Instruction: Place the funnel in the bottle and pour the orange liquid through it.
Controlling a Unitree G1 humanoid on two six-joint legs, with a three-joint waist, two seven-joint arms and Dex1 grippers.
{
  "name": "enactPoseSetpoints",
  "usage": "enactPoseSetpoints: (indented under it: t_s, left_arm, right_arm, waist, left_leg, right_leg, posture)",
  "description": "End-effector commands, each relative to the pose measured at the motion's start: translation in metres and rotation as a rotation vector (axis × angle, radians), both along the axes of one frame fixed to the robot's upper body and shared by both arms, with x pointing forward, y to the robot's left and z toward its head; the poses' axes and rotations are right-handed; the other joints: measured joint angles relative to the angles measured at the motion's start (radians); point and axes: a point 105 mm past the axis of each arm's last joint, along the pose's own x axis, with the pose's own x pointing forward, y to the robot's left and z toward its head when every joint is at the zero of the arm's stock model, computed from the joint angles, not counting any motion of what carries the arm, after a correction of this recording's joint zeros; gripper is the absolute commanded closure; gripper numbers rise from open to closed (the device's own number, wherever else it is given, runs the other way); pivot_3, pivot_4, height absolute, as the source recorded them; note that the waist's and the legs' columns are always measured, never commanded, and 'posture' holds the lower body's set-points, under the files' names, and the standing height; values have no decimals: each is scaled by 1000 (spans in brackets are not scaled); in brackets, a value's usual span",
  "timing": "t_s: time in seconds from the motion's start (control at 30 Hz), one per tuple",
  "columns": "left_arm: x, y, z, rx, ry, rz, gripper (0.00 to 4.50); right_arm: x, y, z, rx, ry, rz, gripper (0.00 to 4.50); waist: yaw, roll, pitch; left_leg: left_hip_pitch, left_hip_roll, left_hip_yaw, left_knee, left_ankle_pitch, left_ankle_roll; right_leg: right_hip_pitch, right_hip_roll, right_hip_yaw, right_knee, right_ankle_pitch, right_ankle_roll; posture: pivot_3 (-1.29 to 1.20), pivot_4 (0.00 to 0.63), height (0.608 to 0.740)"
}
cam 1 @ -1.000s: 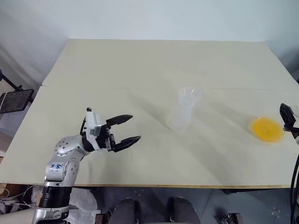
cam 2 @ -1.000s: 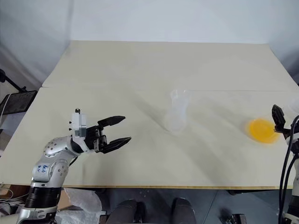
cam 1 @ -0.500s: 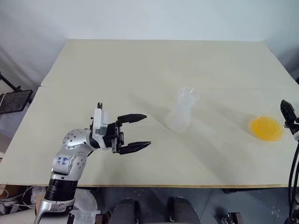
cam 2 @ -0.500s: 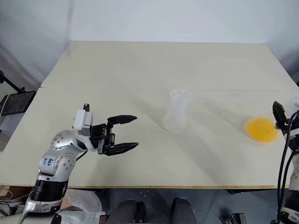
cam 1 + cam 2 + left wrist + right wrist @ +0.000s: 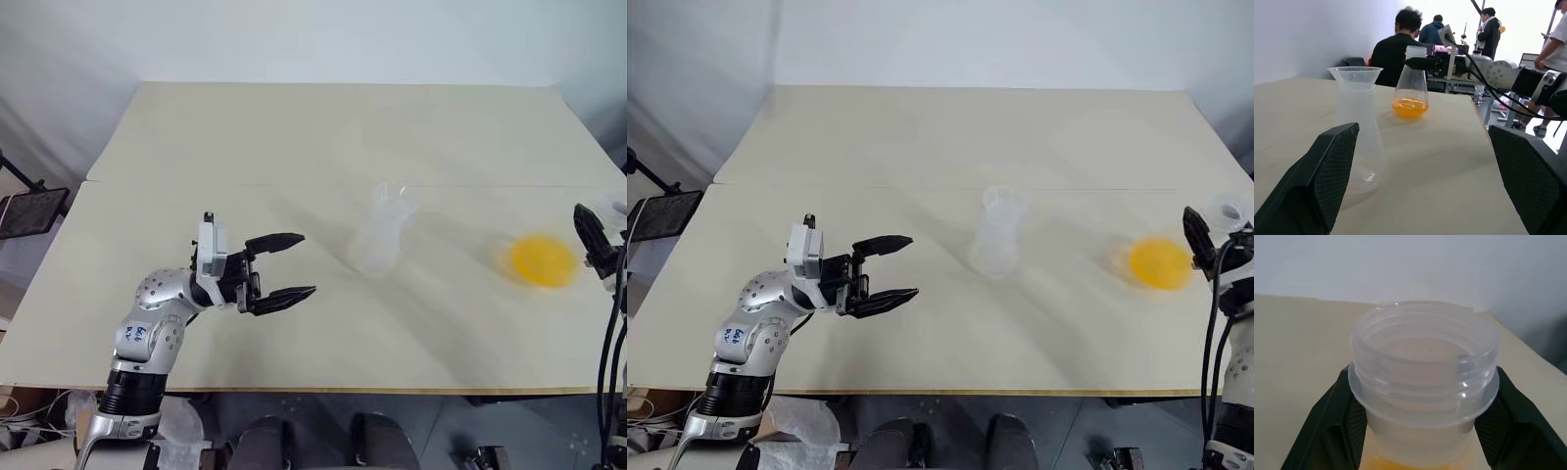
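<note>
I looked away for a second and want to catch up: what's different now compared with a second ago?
The right end effector has closed on the neck of the flask holding the orange liquid and moved it toward the table's middle. The left end effector, open, slid slightly toward the bottle, which stayed put with the funnel in it.

Left pincer (image 5: 294,266) open beside the funnel-topped bottle (image 5: 383,238)

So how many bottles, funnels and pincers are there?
Bottles: 2, the empty bottle and the flask of orange liquid
Funnels: 1, the funnel on the empty bottle
Pincers: 2, the left pincer and the right pincer
Total: 5
</note>
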Motion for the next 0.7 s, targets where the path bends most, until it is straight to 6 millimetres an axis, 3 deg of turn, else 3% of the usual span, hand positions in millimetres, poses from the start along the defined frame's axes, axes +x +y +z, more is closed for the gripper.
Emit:
enactPoseSetpoints:
  t_s: [0.03, 0.27, 0.37, 0.57, 0.7]
  left_arm:
    - [1, 1, 7, -8, -43, 20, 0]
    - [3, 3, 3, -6, -38, 61, 0]
    - [6, 6, 3, -11, -39, 98, 0]
    - [13, 12, 1, -23, -39, 182, 0]
    - [12, 12, -2, -23, -36, 201, 0]
  right_arm:
    - [-2, 28, 35, -52, -122, 73, 2031]
    - [0, 74, 55, -80, -170, 233, 2031]
    - [0, 95, 56, -187, -161, 292, 2031]
    - [7, 111, 55, -488, -159, 182, 2031]
    - [13, 131, 45, -591, -117, 160, 2031]
  waist:
    - [0, 0, 0]
    - [3, 0, 0]
    - [2, 0, 0]
    - [2, 0, 0]
    - [0, 0, 0]
  left_leg:
    - [0, 0, 0, 0, 0, 0]
    - [-1, 0, -1, 0, 0, 0]
    - [-1, -1, -1, 0, 0, 0]
    - [-2, -1, -2, 0, 0, 0]
    - [-2, -1, -2, 0, 0, 0]
  right_leg:
    - [0, 0, 0, 0, 0, 0]
    - [0, -1, -1, 0, 0, 0]
    - [0, -1, -1, 0, 0, 0]
    - [0, -1, -2, -1, 0, 0]
    - [0, -1, -3, -1, 0, 0]
  posture:
    - [0, 150, 740]
    - [0, 150, 740]
    - [0, 150, 740]
    - [0, 150, 740]
    - [0, 150, 740]
